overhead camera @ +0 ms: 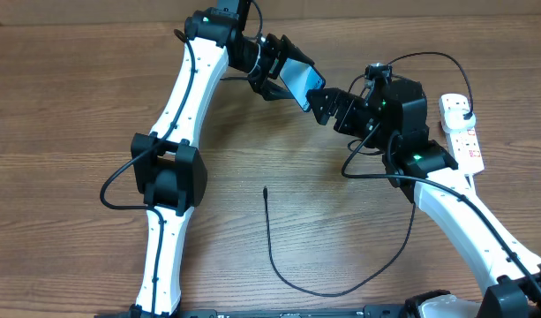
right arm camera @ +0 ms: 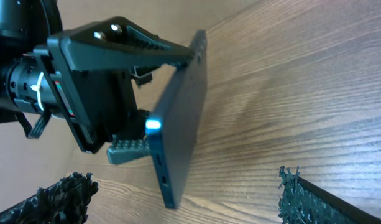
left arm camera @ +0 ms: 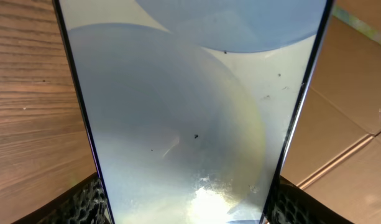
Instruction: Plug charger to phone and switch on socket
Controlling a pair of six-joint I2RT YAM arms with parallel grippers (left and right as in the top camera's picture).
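place: robotics lab bench | signs: white-and-black left arm (overhead camera: 186,93) and right arm (overhead camera: 469,225) at a wood-grain table (overhead camera: 67,106) | charger (overhead camera: 268,234) and white socket (overhead camera: 462,132) lying on it | brown cardboard-looking sheets (left arm camera: 352,124) beyond the table edge

Bare wood all around charger (overhead camera: 266,196) tip, raised phone (overhead camera: 296,81) blocking right fingers (right arm camera: 66,199) ahead, socket (overhead camera: 469,141) tight beside right arm (overhead camera: 451,212)

No readable text, phone (left arm camera: 190,124) screen shows curved shapes, socket (overhead camera: 464,137) marks too small
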